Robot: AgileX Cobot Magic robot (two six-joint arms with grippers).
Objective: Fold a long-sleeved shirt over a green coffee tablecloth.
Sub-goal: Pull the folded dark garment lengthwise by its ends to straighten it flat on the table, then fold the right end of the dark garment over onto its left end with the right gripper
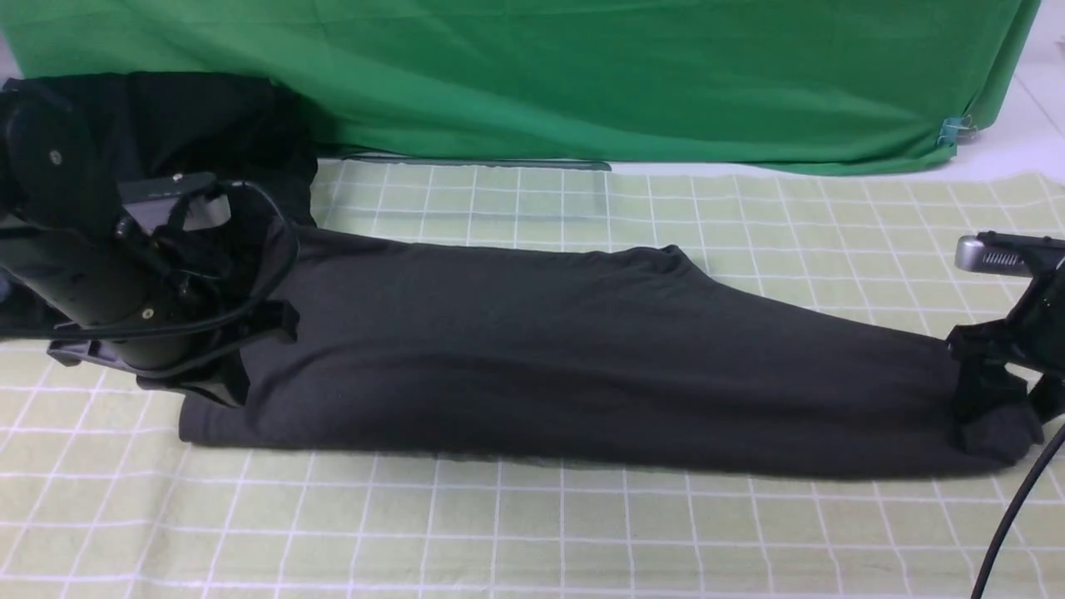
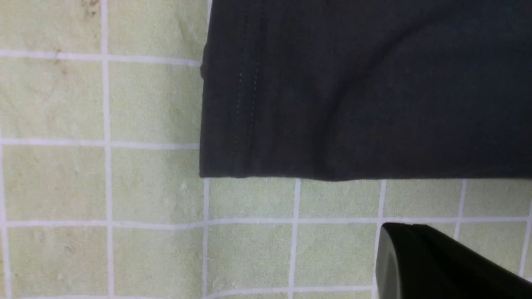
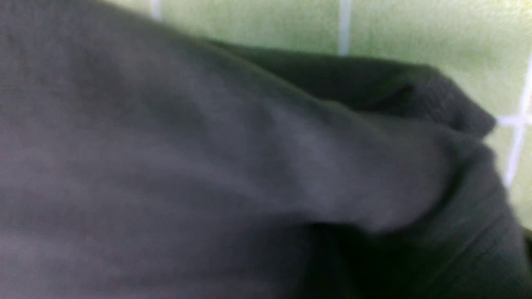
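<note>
Layout: long-sleeved shirt (image 1: 566, 366) banded across green coffee tablecloth (image 1: 532, 532), one end per arm | left gripper (image 1: 245, 358): closed, empty, over hem end | right gripper (image 1: 990, 391): at bunched opposite end, mostly open, whether closing cannot be told

Soft, even light on the tablecloth (image 1: 582, 532); a thin shadow hugs the shirt (image 1: 541, 374) at 6 o'clock; right wrist view is blurred.

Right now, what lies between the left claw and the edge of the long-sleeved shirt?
Only a bare strip of the green coffee tablecloth; the left claw stands apart from the long-sleeved shirt. The left wrist view shows it.
</note>
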